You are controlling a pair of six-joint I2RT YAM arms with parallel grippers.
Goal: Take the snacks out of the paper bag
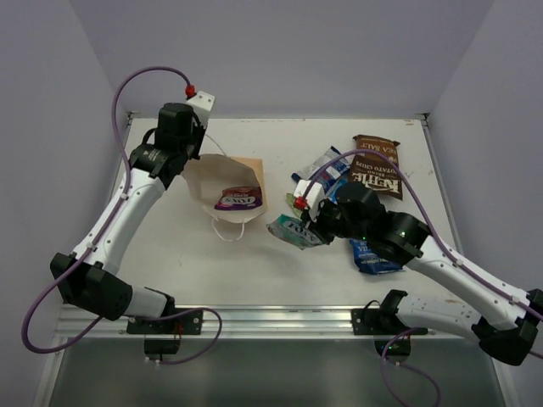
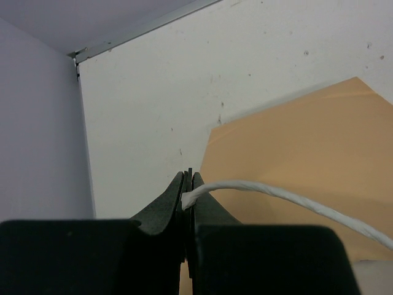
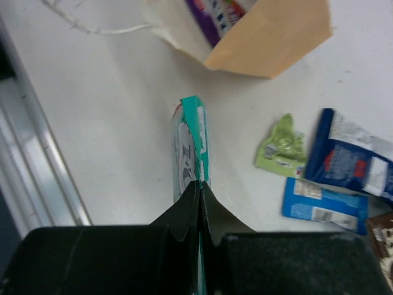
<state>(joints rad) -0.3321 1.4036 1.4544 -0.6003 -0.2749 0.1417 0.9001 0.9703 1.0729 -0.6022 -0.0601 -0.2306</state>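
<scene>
The tan paper bag (image 1: 227, 188) lies open at the table's middle left with a purple candy bag (image 1: 238, 198) inside; both show in the right wrist view, the bag (image 3: 270, 37) and the purple packet (image 3: 218, 15). My left gripper (image 2: 188, 192) is shut on the bag's white string handle (image 2: 288, 196) at the bag's far left side (image 1: 191, 148). My right gripper (image 3: 201, 187) is shut on the edge of a teal candy bag (image 3: 191, 144), held just right of the paper bag (image 1: 293, 229). A tiny green wrapper (image 3: 282, 147) lies on the table.
Right of the paper bag lie a brown chip bag (image 1: 376, 165), a dark-blue chip bag (image 3: 353, 153), a blue-white packet (image 3: 322, 203) and another blue packet (image 1: 373, 254) under the right arm. The bag's other string handle (image 1: 231, 231) trails toward the front rail (image 1: 280, 318).
</scene>
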